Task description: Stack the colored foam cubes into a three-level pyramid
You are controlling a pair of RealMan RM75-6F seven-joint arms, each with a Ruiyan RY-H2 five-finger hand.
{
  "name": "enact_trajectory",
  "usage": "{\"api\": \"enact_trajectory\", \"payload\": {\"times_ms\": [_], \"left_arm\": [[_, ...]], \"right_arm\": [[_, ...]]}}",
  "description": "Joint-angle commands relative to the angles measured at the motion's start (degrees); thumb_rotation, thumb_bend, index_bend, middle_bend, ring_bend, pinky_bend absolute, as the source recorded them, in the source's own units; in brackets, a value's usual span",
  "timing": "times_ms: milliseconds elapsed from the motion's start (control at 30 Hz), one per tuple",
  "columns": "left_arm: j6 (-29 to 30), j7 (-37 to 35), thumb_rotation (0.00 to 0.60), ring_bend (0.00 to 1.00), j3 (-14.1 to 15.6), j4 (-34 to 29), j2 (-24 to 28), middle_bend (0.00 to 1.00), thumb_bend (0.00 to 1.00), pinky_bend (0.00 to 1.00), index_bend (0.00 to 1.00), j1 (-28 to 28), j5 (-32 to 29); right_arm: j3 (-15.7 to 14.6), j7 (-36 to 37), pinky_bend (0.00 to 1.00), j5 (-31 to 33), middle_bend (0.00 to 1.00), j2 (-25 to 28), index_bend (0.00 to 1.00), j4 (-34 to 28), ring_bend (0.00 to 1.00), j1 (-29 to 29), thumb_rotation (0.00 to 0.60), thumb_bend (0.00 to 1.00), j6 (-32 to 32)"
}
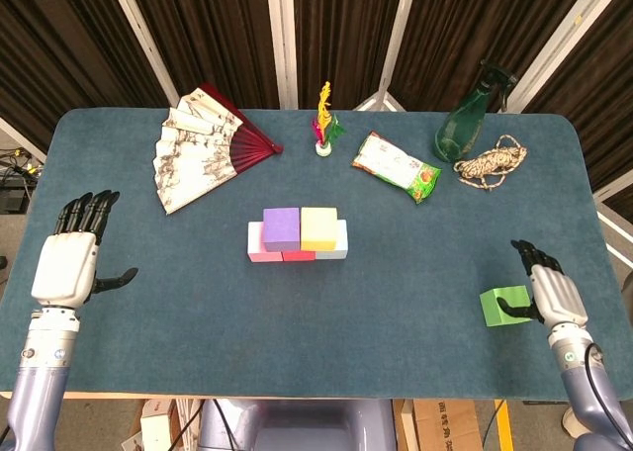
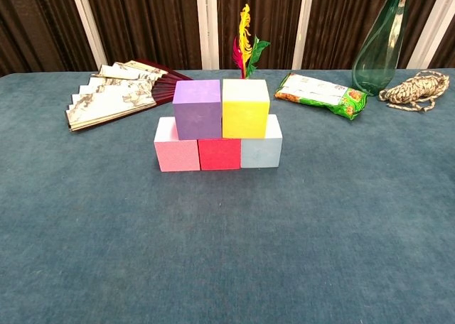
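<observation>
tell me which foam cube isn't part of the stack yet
The green cube. It sits alone near the table's front right, beside the right hand, while the pink, red, pale blue, purple and yellow cubes are already stacked in two levels.

Bright, even overhead light, soft shadows (both views sharp).

Before me lies a dark teal tabletop with rounded corners. Behind it hang dark brown curtains split by pale slanting posts. The light is even.
</observation>
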Motion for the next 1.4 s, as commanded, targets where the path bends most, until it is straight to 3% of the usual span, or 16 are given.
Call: {"api": "enact_trajectory", "payload": {"times_ms": [33, 533, 800, 1100, 1400], "left_arm": [[-0.65, -0.19, 0.6, 0.0, -0.36, -0.01, 0.04, 0.04, 0.17, 0.0, 0.0, 0.37, 0.24], [-2.7, 0.27, 0.6, 0.0, -2.01, 0.51, -0.68, 0.04, 0.17, 0.0, 0.0, 1.87, 0.79], [-3.12, 0.26, 0.6, 0.0, -3.19, 0.91, -0.8, 0.04, 0.17, 0.0, 0.0, 2.57, 0.65], [-4.11, 0.35, 0.6, 0.0, -4.02, 1.19, -0.83, 0.04, 0.17, 0.0, 0.0, 3.11, 0.49], [-5.07, 0.33, 0.6, 0.0, -4.56, 1.14, -0.86, 0.04, 0.17, 0.0, 0.0, 3.6, 0.45]], "right_arm": [[-1.24, -3.08, 0.0, 2.92, 0.0, -0.19, 0.0, -1.39, 0.0, 0.77, 0.6, 0.31, -0.04], [-1.93, -9.51, 0.0, 8.83, 0.0, -5.46, 0.0, -1.96, 0.0, 3.68, 0.6, 0.31, 2.23], [-1.98, -12.49, 0.0, 11.44, 0.0, -9.27, 0.0, 1.26, 0.0, 4.91, 0.6, 0.31, 4.45], [-2.84, -15.74, 0.0, 16.06, 0.0, -9.81, 0.0, 3.04, 0.0, 5.7, 0.6, 0.31, 4.28], [-2.98, -20.66, 0.0, 25.4, 0.0, -9.34, 0.0, 2.59, 0.0, 7.21, 0.6, 0.31, 5.48]]}}
